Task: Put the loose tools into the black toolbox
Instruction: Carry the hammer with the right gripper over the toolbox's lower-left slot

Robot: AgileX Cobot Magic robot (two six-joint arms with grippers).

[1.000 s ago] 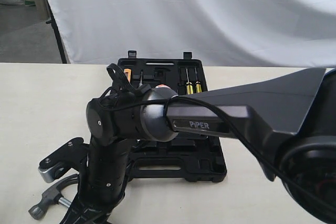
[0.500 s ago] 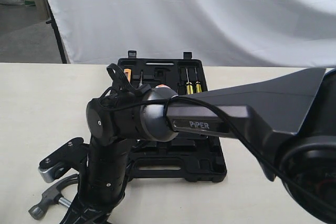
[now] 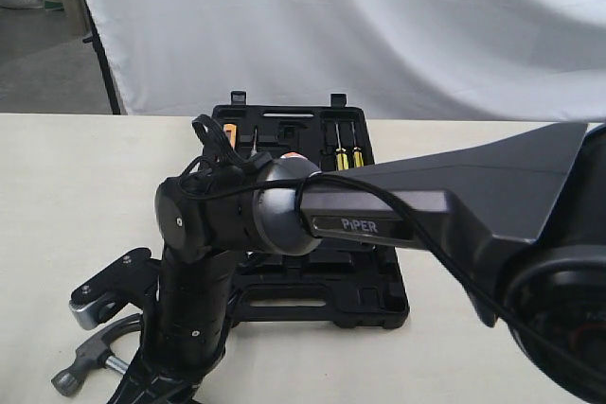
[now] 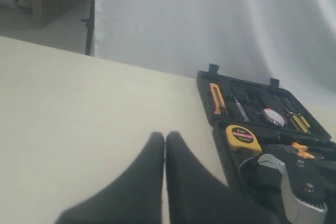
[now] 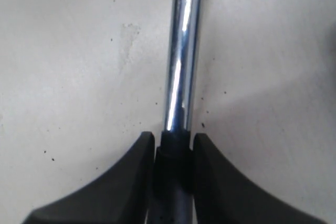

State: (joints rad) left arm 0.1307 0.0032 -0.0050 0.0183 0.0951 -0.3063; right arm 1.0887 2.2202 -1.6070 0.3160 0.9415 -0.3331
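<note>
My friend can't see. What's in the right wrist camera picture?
The right gripper is shut on the hammer, its two black fingers squeezing the top of the black handle. The shiny steel shaft runs away from them, with the pale table behind.

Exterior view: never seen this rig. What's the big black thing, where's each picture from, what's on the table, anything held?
It is a two-armed robot at a table. The exterior view comes from a camera off the arms. The big black shape is the right arm, stretched across to a claw hammer near the open black toolbox. The other two pictures come from cameras on the wrists. In the right wrist view the right gripper is closed on the hammer's black handle, its chrome shaft running ahead. In the left wrist view the left gripper is shut and empty; a yellow tape measure and a small tape roll sit in the toolbox.
</note>
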